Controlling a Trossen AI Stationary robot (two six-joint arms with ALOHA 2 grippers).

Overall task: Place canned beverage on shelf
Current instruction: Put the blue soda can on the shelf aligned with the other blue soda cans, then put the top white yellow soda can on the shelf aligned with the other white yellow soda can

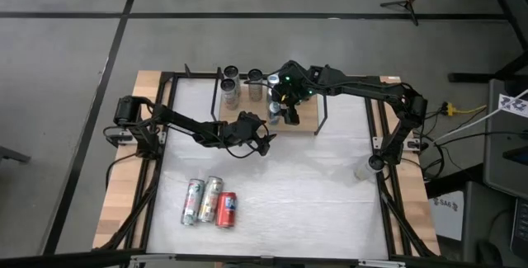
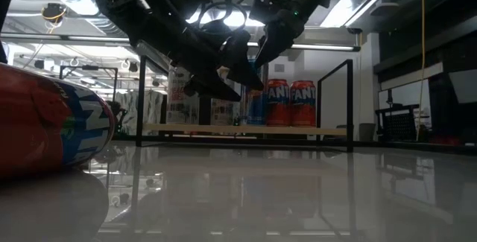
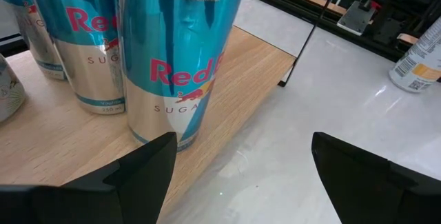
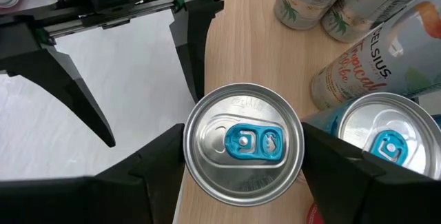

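1. The right gripper [image 4: 242,148] is grasping a blue-and-silver can [image 4: 242,143] from above, upper centre of the high view, standing on the shelf [image 1: 307,118]; releasing should be straight and clean, beside its 2 neighbours.
2. The left gripper [image 3: 238,162] is hanging released just before it; the can is slim, blue-tabbed, red-lettered.

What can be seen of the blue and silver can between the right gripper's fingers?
The blue and silver can is a slim metal drink can, blue above and silver below with red lettering, its silver lid carrying an unopened blue pull tab. It stands upright at the front edge of the shelf, beside a matching can. The right gripper comes from above, its fingers against the can's sides. The open left gripper faces it without touching.
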